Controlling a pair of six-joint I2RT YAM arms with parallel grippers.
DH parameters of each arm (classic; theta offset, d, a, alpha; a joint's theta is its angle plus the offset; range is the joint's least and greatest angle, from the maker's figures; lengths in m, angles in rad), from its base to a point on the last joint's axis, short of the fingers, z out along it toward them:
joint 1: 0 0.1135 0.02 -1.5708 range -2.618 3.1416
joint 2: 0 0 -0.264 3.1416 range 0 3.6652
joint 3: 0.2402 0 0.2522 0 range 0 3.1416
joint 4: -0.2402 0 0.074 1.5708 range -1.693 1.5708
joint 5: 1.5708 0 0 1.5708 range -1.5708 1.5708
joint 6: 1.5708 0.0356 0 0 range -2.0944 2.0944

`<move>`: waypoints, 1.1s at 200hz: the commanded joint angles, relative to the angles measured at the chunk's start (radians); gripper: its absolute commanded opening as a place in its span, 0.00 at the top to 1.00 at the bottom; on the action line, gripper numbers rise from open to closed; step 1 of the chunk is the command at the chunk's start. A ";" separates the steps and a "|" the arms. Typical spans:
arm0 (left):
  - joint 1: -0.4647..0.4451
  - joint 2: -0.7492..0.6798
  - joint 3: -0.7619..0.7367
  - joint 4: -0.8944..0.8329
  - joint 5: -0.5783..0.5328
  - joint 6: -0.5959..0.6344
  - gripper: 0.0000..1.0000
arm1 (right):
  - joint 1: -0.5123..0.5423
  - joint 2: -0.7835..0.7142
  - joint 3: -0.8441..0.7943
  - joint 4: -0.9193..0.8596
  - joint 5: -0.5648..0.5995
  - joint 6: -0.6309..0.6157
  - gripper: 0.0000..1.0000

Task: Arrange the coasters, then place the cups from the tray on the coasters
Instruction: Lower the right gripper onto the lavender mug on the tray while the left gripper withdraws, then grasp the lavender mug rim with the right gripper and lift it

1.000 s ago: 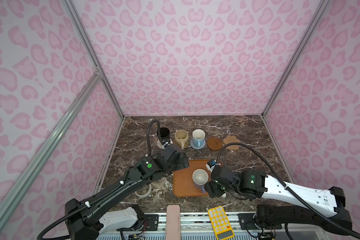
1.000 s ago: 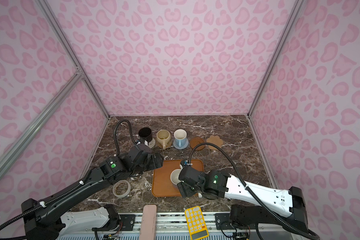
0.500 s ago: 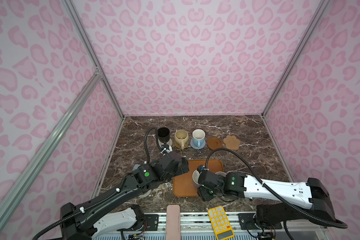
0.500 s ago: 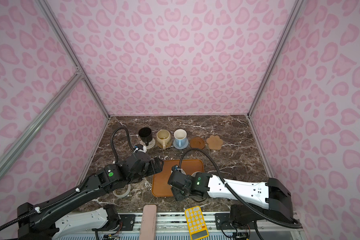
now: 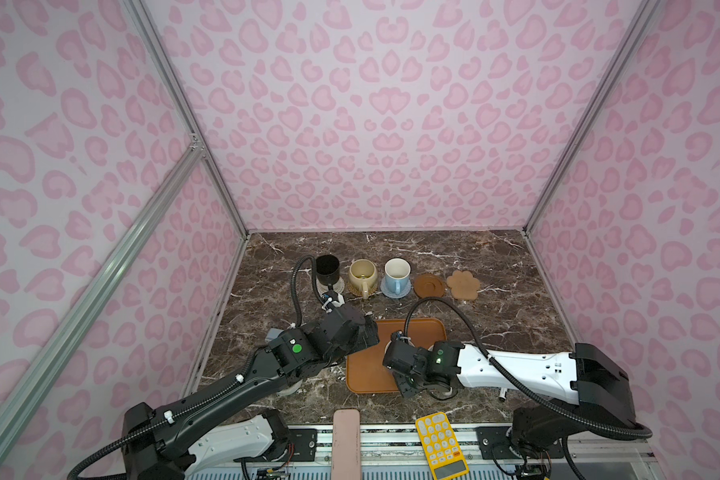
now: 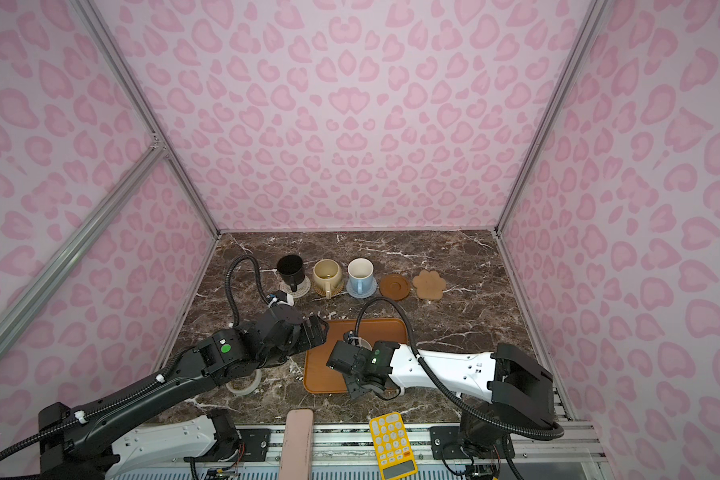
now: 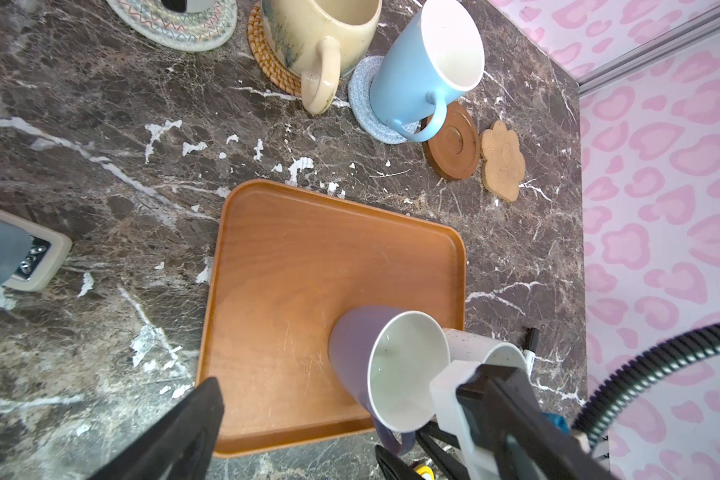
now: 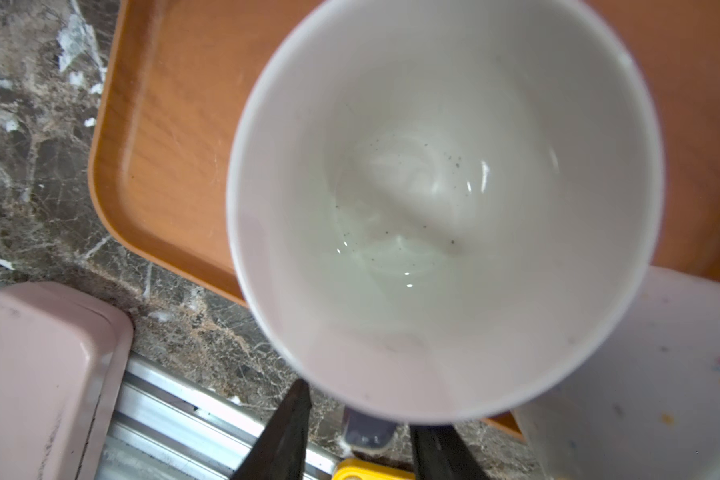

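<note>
In both top views the black cup (image 5: 327, 268), cream-yellow cup (image 5: 362, 274) and light blue cup (image 5: 396, 274) each stand on a coaster at the back. To their right lie the bare brown disc coaster (image 5: 429, 285) and the paw coaster (image 5: 463, 284). On the tray (image 5: 368, 374) the lavender cup (image 7: 350, 345) stands beside the speckled white cup (image 7: 474, 345). My right gripper (image 8: 364, 419) is over the lavender cup, its jaws either side of the handle (image 8: 368, 428) with a gap showing. My left gripper (image 5: 366, 332) hangs open and empty over the tray's left edge.
A translucent tape ring (image 6: 244, 384) lies under my left arm. A yellow calculator (image 5: 441, 444) and a pink case (image 5: 346, 440) sit on the front rail. A marker (image 5: 503, 395) lies right of the tray. Pink walls close in three sides.
My right gripper has moved left over the lavender cup, and its jaws have narrowed around the handle. My left arm has drawn back a little, still open.
</note>
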 commanded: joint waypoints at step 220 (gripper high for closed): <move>0.001 -0.028 -0.030 -0.005 -0.032 -0.036 0.00 | -0.024 0.085 -0.004 0.100 0.068 -0.067 0.80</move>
